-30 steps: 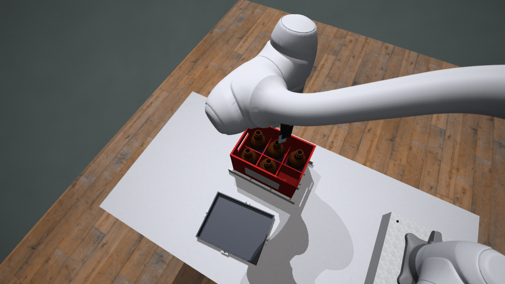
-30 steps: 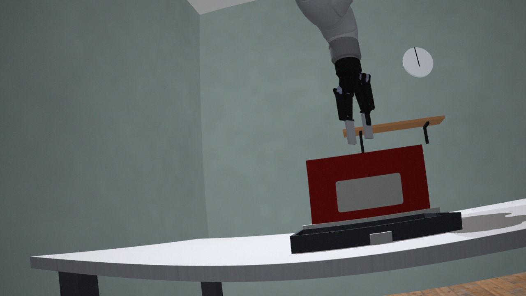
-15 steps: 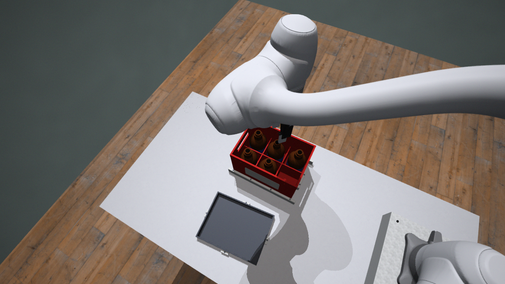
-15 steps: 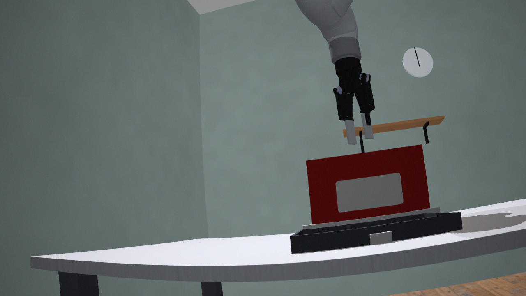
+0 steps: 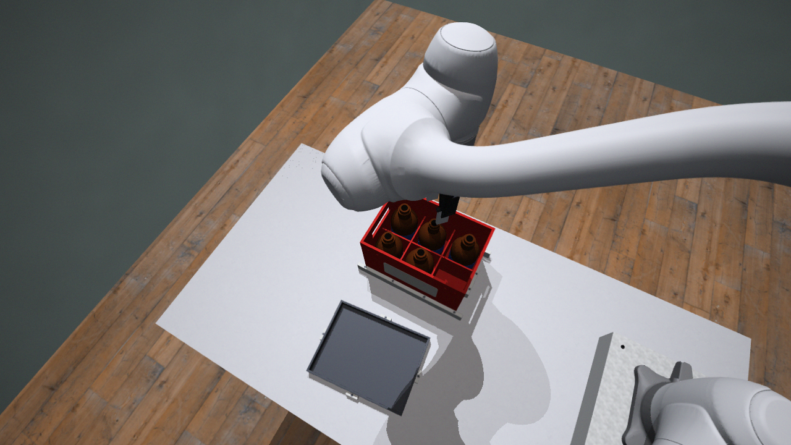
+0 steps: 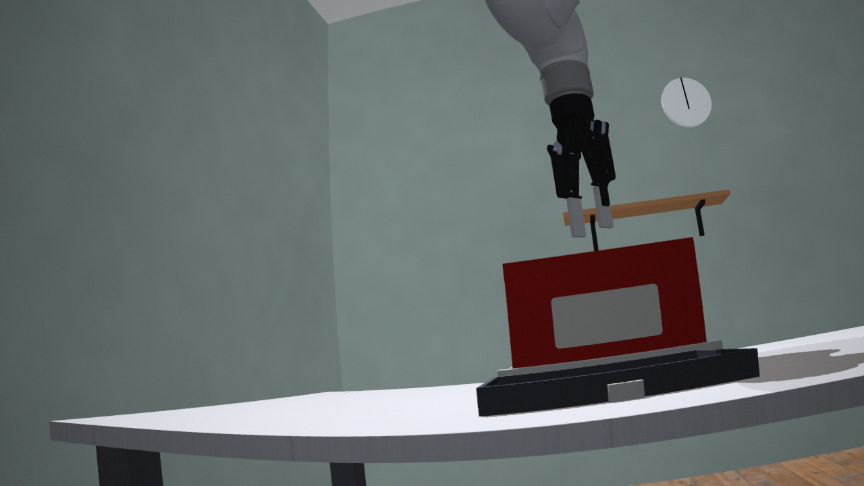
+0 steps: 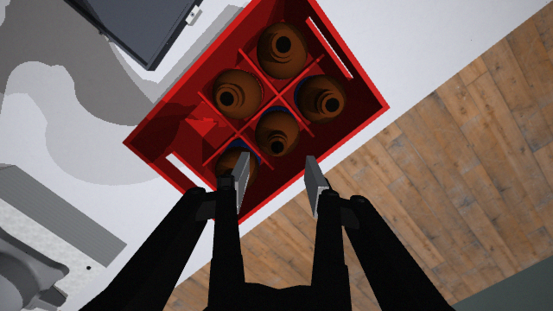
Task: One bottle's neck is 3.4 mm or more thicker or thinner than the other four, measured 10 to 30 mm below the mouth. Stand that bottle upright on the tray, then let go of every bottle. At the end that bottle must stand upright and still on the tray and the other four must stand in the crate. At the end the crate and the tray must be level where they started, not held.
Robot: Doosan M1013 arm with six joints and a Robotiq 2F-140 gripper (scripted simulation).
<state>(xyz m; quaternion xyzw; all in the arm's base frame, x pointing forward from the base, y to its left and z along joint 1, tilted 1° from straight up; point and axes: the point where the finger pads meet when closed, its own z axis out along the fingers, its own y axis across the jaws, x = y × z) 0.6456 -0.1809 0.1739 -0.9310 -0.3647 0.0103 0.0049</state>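
A red crate (image 5: pixel 454 294) (image 6: pixel 525 302) (image 7: pixel 365 86) stands on the white table. It holds several brown bottles, all upright: back left (image 5: pixel 405 217) (image 7: pixel 282 49), back middle (image 5: pixel 431 232) (image 7: pixel 276 133), back right (image 5: pixel 463 248), front left (image 5: pixel 389 242) and front middle (image 5: pixel 420 257) (image 7: pixel 237 94). Its front right cell (image 5: pixel 450 271) (image 7: pixel 203 125) is empty. The dark tray (image 5: pixel 368 356) (image 6: pixel 664 371) (image 7: pixel 138 22) lies empty in front of the crate. My gripper (image 5: pixel 440 218) (image 6: pixel 592 225) (image 7: pixel 276 166) is partly open and empty, just above the crate's back edge. The crate wall hides the bottles in the exterior view.
The robot's base (image 5: pixel 691 409) sits on a textured plate (image 5: pixel 608 381) at the table's front right. The arm reaches over the crate and hides a bit of its back rim. A wooden shelf (image 6: pixel 652 205) and a round clock (image 6: pixel 685 101) hang on the wall behind.
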